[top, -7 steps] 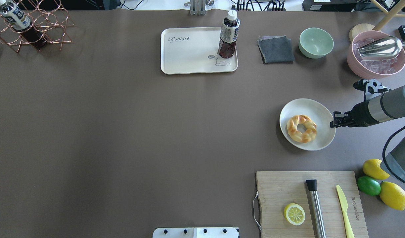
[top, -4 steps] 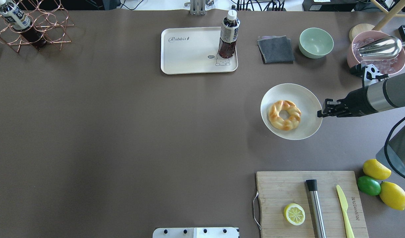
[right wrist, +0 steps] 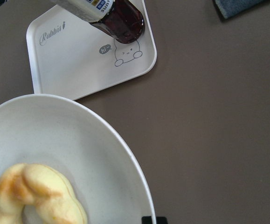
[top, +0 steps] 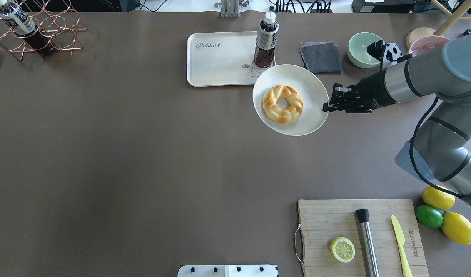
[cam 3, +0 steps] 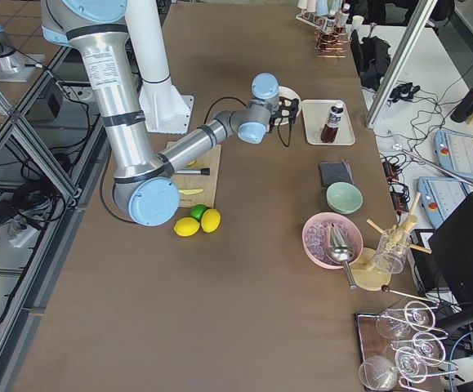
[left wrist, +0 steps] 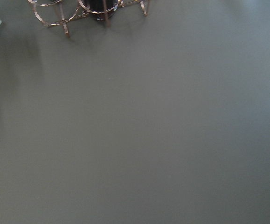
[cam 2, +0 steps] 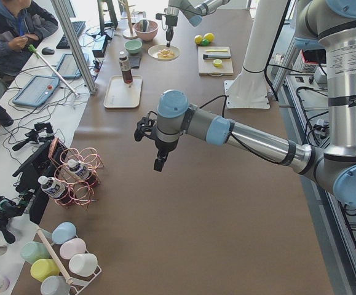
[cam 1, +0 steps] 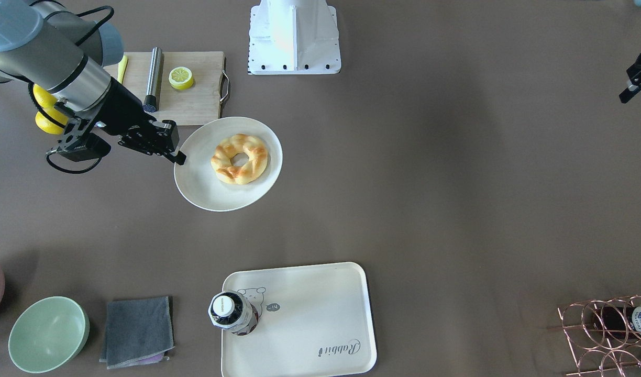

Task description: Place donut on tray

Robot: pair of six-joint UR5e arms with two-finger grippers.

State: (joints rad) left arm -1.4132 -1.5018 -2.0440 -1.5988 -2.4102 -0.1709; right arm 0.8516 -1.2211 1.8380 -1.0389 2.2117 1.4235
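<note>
Donut (top: 283, 104) off the tray (top: 220, 61)
Golden braided ring, flat on a white plate (top: 312, 92), right of the cream rectangular tray.

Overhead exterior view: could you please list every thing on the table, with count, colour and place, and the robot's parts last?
donut: one, golden-brown, on the plate
plate: one, off-white, gripped at its rim
tray: one, cream, far centre
bottle: one, dark, upright on tray's corner
cloth: one, grey, right of tray
bowl: one, pale green, beside cloth
pink bowl: one, far right, partly hidden
wire rack: one, copper, far left, holding second bottle
cutting board: one, wooden, near right, carrying lemon half, steel rod, yellow knife
lemons: two, yellow, plus green lime, beside board
right gripper: shut on plate rim
left gripper: outside this view
</note>
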